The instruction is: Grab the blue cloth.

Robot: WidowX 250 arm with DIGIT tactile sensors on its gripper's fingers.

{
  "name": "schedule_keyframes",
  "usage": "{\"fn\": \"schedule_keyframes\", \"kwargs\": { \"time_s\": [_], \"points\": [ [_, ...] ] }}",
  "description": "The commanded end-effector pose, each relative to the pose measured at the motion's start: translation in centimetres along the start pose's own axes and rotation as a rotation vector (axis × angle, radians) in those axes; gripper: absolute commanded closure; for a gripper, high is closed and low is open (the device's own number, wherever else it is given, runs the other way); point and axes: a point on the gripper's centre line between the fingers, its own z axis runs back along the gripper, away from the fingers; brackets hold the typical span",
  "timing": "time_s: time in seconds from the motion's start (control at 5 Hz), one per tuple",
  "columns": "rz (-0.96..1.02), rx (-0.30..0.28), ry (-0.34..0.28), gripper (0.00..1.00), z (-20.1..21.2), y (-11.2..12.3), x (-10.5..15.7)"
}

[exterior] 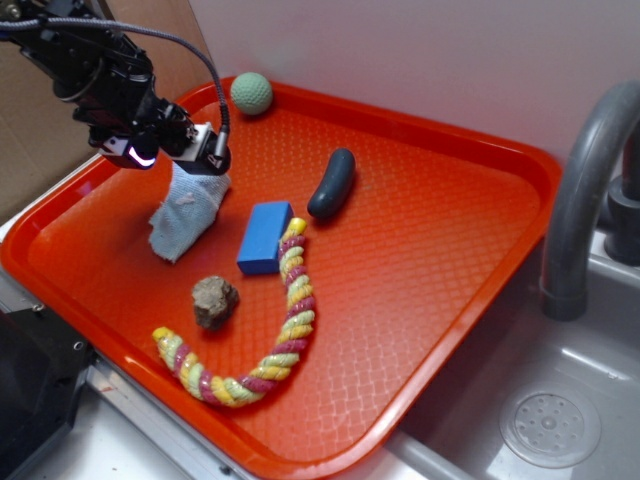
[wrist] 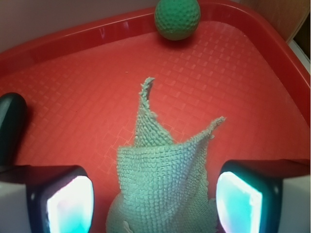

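Open around the top of the blue cloth (exterior: 188,212), the end effector (exterior: 196,152) hangs over the far left part of the red tray (exterior: 450,250), its black arm reaching in from the upper left corner of the exterior view. The wrist view shows the two fingers (wrist: 65,199) standing on either side of the blue cloth (wrist: 163,179), the woven fabric bunched between them on the tray, while two frayed corners trail out over the tray floor (wrist: 87,97). In the exterior view the cloth lies under the end effector, and its lower edge appears to rest on the tray; a faint pinkish mark shows on its side.

Taking the cloth as landmark: just to its right lies a bright blue block (exterior: 265,237), close but not touching it. In front of the cloth, toward the tray's near edge, sits a brown lumpy rock-like piece (exterior: 215,302). Beyond the cloth, against the tray's far rim, rests a green dimpled ball (exterior: 251,93), seen also at the top of the wrist view (wrist: 177,18). Right of the block, a dark rounded oblong object (exterior: 331,184) lies tilted. A yellow, pink and white twisted rope (exterior: 280,330) curves from the block's right end down and round toward the tray's near left side. Far to the right, off the tray, a grey faucet (exterior: 580,200) stands over a metal sink (exterior: 545,420).
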Motion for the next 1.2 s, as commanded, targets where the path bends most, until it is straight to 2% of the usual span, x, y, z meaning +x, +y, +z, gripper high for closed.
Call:
{"fn": "schedule_keyframes", "kwargs": {
  "time_s": [0.0,0.2,0.4,0.6,0.8,1.0],
  "points": [
    [0.032,0.084,-0.018,0.2,-2.8,1.6,1.5],
    [0.037,0.096,-0.018,1.0,-3.0,1.8,1.7],
    [0.046,0.102,-0.018,1.0,-3.1,2.0,1.8],
    [-0.014,0.033,0.033,1.0,2.1,1.3,2.0],
    [-0.012,-0.081,0.066,1.0,8.2,0.8,0.6],
    [-0.043,-0.24,0.15,1.0,13.8,2.1,0.5]
  ]
}}
